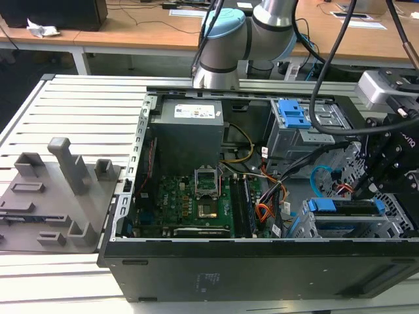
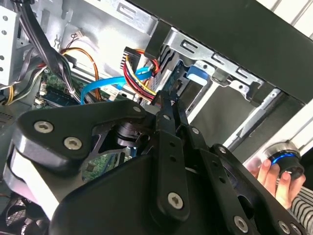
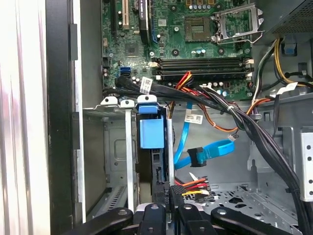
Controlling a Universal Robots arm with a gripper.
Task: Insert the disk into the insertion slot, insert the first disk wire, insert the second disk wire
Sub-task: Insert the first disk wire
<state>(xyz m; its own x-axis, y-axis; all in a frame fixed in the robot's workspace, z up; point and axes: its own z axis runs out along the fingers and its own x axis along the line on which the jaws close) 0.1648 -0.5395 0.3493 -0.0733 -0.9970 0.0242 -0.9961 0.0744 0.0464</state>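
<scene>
Blue-caddied disk point(image 3: 150, 131) is seated in the insertion slot point(image 3: 128, 156), directly ahead of the fingers point(image 2: 167, 110). Fingers nearly closed, clamped on the plug end of the first disk wire point(image 3: 193, 185) at the disk's edge; can't tell if mated. Second disk wire point(image 3: 210, 151) loops loose beside the fingers, not touching.

The exterior view looks down from above at the whole open computer case point(image 1: 262, 271), with the insertion slot point(image 1: 395, 221) at lower right, while both wrist views sit close inside that corner, sharing the disk point(image 3: 151, 133) point(image 2: 196, 74), the first disk wire point(image 3: 194, 183) point(image 2: 132, 73) and the second disk wire point(image 3: 208, 151) point(image 2: 102, 85).
</scene>
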